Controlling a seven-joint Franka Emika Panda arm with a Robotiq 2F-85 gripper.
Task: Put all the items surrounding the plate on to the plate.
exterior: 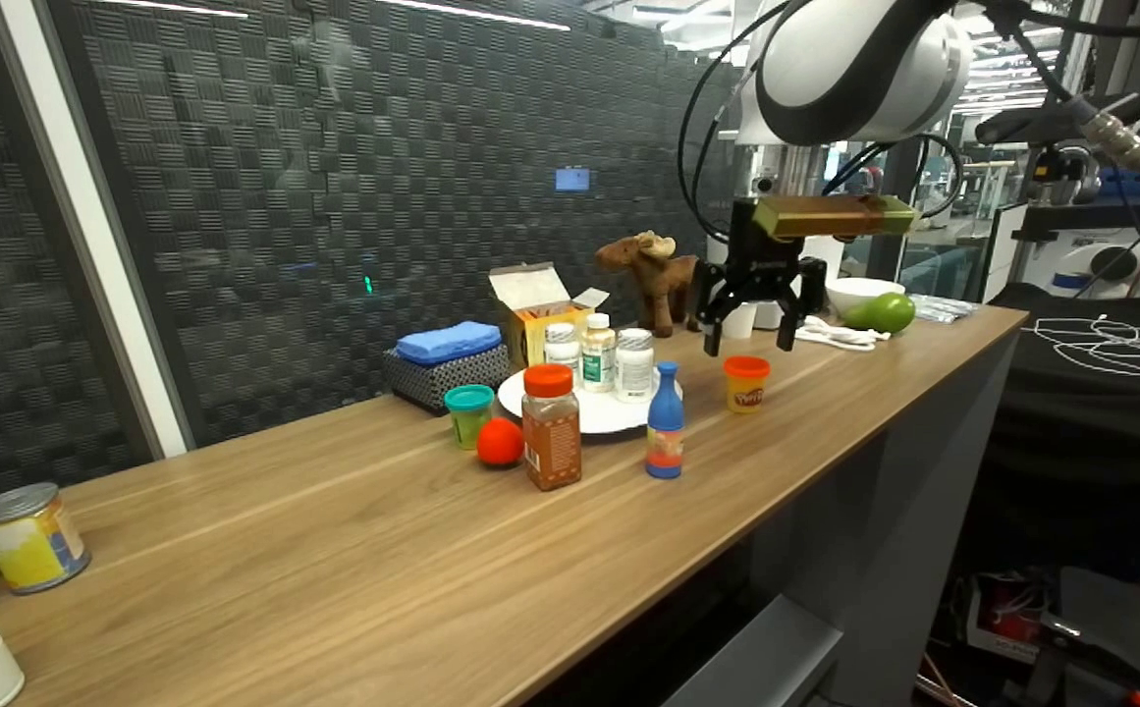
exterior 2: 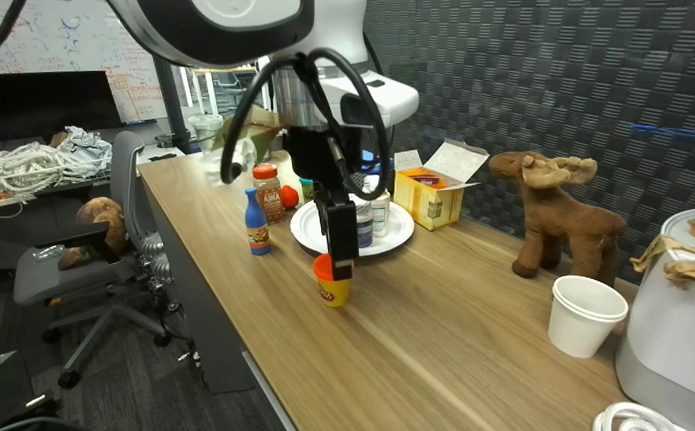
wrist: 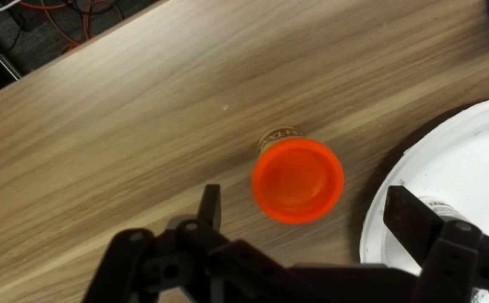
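Wrist view | hand [wrist: 305, 200] spread | tub [wrist: 294, 174] (round, dished orange lid [wrist: 298, 181]) | wood-grained table [wrist: 143, 130]

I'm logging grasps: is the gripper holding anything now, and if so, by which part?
Nothing is held. The gripper stands open over the orange-lidded yellow tub, and the wrist view shows a gap on each side of the lid.

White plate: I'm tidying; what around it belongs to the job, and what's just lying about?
Job: yellow orange-lidded tub; blue plastic bottle; brown orange-lidded jar; green tub; round red item.
Clutter: yellow cardboard box; dark patterned box; brown plush moose.
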